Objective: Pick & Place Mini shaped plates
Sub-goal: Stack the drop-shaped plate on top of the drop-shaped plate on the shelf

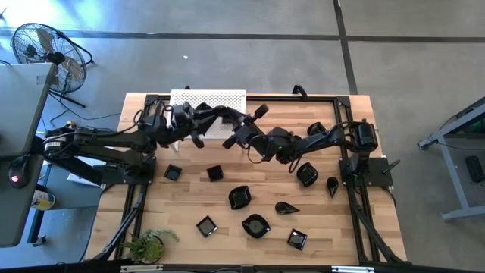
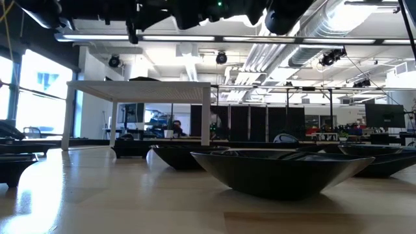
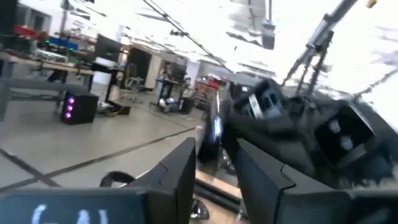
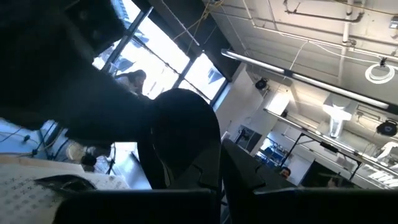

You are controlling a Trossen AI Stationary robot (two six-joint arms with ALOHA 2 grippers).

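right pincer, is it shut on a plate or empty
Shut on a plate: the right pincer clamps a dark rounded mini plate edge-on, raised near the white perforated board. The left pincer is alongside.

Left hand (image 3: 214, 180) blurred, grip unclear

No lettering, label, brand or number can be read on any surface here (pale marks along the left wrist view's lower edge are too blurred to make out).
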